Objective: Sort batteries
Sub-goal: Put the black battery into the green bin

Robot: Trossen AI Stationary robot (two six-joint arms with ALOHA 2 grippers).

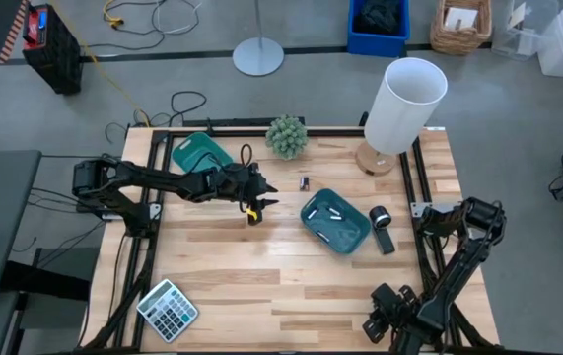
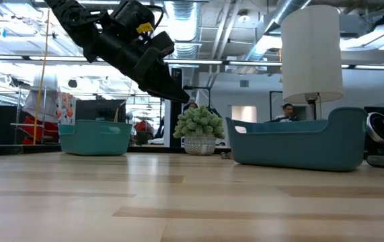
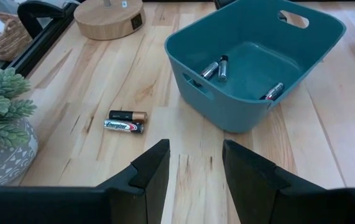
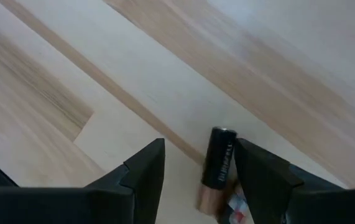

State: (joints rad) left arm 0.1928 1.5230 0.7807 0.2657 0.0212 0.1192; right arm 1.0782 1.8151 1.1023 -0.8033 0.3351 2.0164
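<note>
Two batteries [image 3: 126, 121] lie side by side on the wood, a dark one with a copper end and a silvery-white Energizer one, between the plant and the right teal tray [image 3: 227, 106]. That tray holds several silvery batteries [image 3: 215, 67]. My left gripper [image 3: 196, 149] hovers open over the table's middle [image 1: 261, 202], short of the two loose batteries, with nothing between its fingers. My right gripper [image 4: 200, 149] points down near the table's near right corner [image 1: 387, 320], open, with a black-and-copper battery [image 4: 217, 165] on the wood between its fingers. My right gripper stands over the black-and-copper battery from above, its fingers along the battery's length. The battery's side [image 4: 230, 163] lies right against one finger [image 4: 258, 171], with a wide gap to the other. I cannot tell whether that finger touches it.
A second teal tray [image 1: 200, 153] sits at the far left, next to a small potted plant [image 1: 287, 136]. A white lamp on a wooden base [image 1: 399, 108] stands far right. A black-and-silver cylinder [image 1: 382, 227] lies beside the right tray. A grey calculator [image 1: 168, 309] lies near left.
</note>
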